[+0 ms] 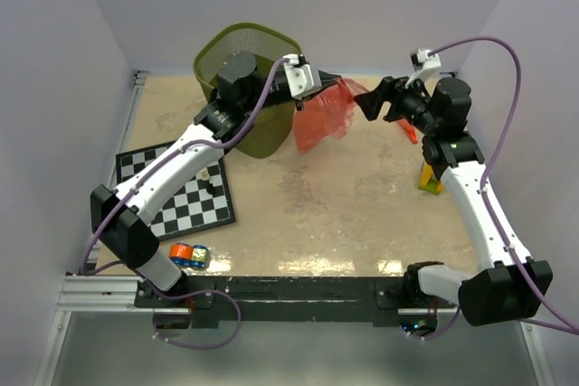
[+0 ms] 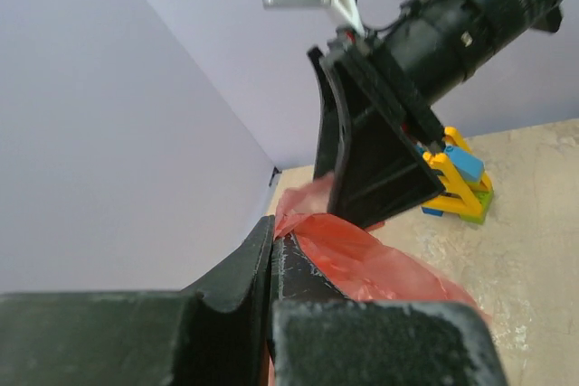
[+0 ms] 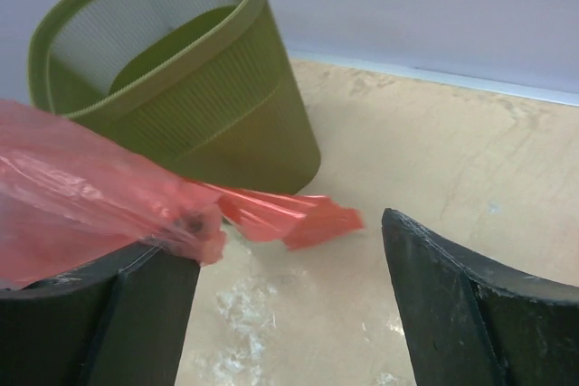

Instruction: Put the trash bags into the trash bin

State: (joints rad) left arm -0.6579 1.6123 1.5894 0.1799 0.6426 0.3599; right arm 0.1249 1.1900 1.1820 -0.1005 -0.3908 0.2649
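Left end effector [image 1: 317, 88] grips the crinkly red plastic bag [image 1: 322, 120] by the olive-green mesh bin [image 1: 271, 137]; I see right end effector [image 1: 365, 102] open.

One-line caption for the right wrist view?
Right fingers open, red bag lying over one of them, green mesh bin standing behind.

Trash bin [image 1: 222, 59]: in your top view its near wall and part of the rim sit hidden behind the left arm [image 1: 181, 155]; in the right wrist view its lower left side is covered by the trash bag [image 3: 81, 196]. Trash bag: cut off there by the picture's left edge; the film pinched inside the closed jaws of the left gripper [image 2: 274, 232] is out of your sight. Toy blocks [image 1: 431, 180]: mostly behind the right arm [image 1: 475, 192]. Small piece [image 1: 209, 177] on the chessboard [image 1: 194, 208]: too small to name. Orange-and-blue item [image 1: 190, 255] near the bench [image 1: 344, 214] edge: too small for you to identify.
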